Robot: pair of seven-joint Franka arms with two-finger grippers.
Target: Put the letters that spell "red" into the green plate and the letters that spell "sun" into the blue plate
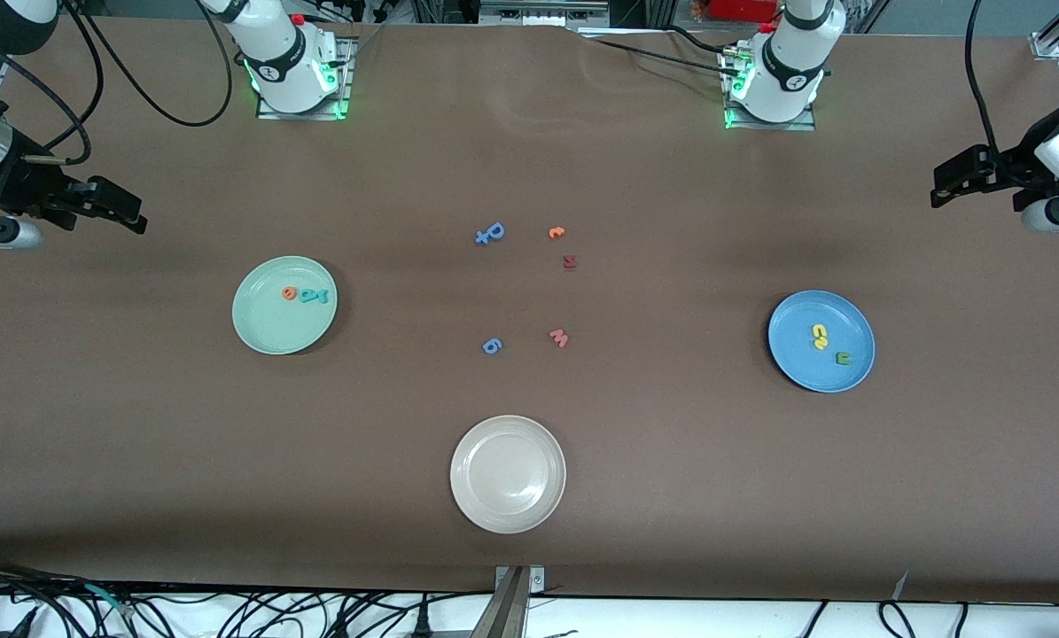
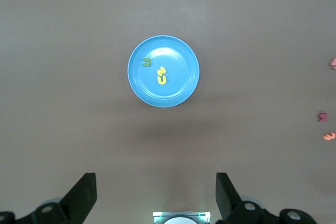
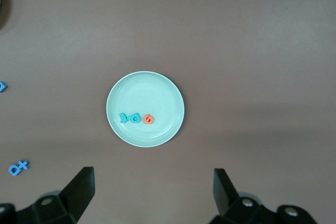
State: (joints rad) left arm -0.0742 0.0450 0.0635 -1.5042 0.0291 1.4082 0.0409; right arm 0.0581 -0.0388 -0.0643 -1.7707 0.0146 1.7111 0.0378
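The green plate [image 1: 268,332] [image 3: 142,93] holds the orange "e" [image 1: 289,292] [image 3: 149,119] and two teal letters [image 1: 315,296] [image 3: 130,117] side by side. In the blue plate [image 1: 804,368] [image 2: 178,90] two yellow letters [image 1: 820,336] [image 2: 163,76] lie touching, with the green U-shaped letter [image 1: 843,358] [image 2: 146,62] close beside them. My right gripper [image 1: 139,217] [image 3: 153,172] hangs open and empty, high over the right arm's end of the table. My left gripper [image 1: 937,184] [image 2: 155,178] hangs open and empty, high over the left arm's end.
Loose letters lie mid-table: a blue pair [image 1: 490,233], an orange one [image 1: 556,232], a dark red one [image 1: 570,261], a pink "w" [image 1: 558,338] and a blue one [image 1: 491,346]. A cream-white plate [image 1: 508,518] sits nearer the front camera.
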